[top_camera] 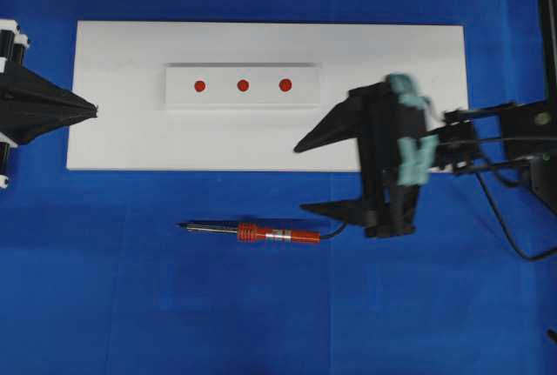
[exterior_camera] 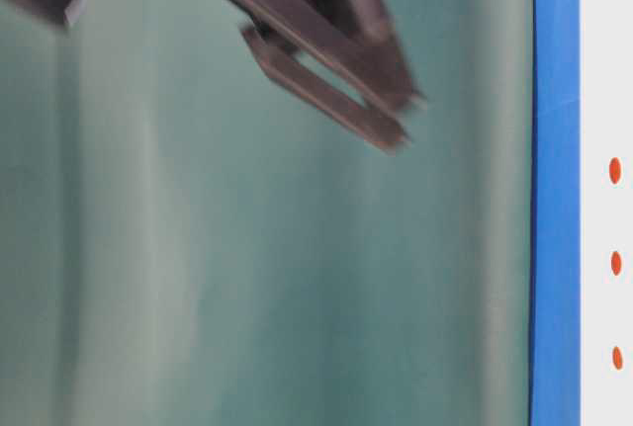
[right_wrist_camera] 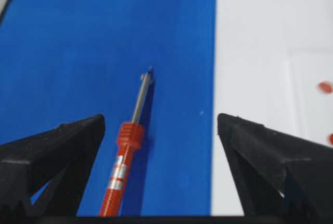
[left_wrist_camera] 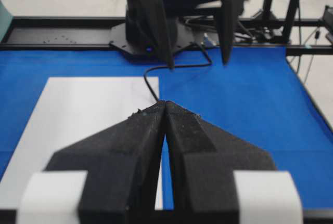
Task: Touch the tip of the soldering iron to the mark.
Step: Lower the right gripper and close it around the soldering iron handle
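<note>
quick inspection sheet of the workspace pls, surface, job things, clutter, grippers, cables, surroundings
surface: blue cloth with a white board lying on it
job's things: soldering iron flat on the cloth in front of the board, tip pointing left in the overhead view; three red marks in a row on a raised white strip on the board
clutter: nothing seen
grippers: left gripper shut, empty, at the board's left end; right gripper open wide, empty, behind the iron's handle
cables: black cord runs from the iron's handle toward the right gripper
surroundings: black frame rail beyond the cloth
</note>
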Controlling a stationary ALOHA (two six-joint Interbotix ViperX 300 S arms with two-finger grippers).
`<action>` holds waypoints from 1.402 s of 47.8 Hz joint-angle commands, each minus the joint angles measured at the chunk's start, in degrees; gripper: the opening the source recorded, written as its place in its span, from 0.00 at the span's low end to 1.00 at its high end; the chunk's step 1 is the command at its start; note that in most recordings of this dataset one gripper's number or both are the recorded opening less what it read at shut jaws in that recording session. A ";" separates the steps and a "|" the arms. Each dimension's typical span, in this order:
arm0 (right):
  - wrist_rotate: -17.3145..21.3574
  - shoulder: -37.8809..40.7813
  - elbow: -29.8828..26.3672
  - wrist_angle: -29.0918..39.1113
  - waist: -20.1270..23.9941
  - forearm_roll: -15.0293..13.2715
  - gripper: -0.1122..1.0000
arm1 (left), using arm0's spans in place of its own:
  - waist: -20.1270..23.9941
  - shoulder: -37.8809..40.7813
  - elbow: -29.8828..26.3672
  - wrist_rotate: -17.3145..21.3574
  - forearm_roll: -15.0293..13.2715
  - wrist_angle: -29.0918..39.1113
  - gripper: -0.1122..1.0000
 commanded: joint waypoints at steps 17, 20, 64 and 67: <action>2.81 15.64 -10.90 9.32 2.20 1.41 0.94 | 0.18 0.53 -0.62 -0.09 -0.09 -0.26 0.12; 3.34 17.23 -11.51 9.93 2.64 1.41 0.94 | 0.18 0.53 -0.62 -0.09 0.00 -0.26 0.12; 6.50 26.72 -12.57 8.53 4.57 1.49 0.90 | 0.70 0.53 -0.35 -0.09 -0.09 -0.44 0.12; 6.50 26.98 -12.66 8.53 4.66 1.41 0.89 | 0.70 0.53 -0.35 -0.09 -0.09 -0.44 0.12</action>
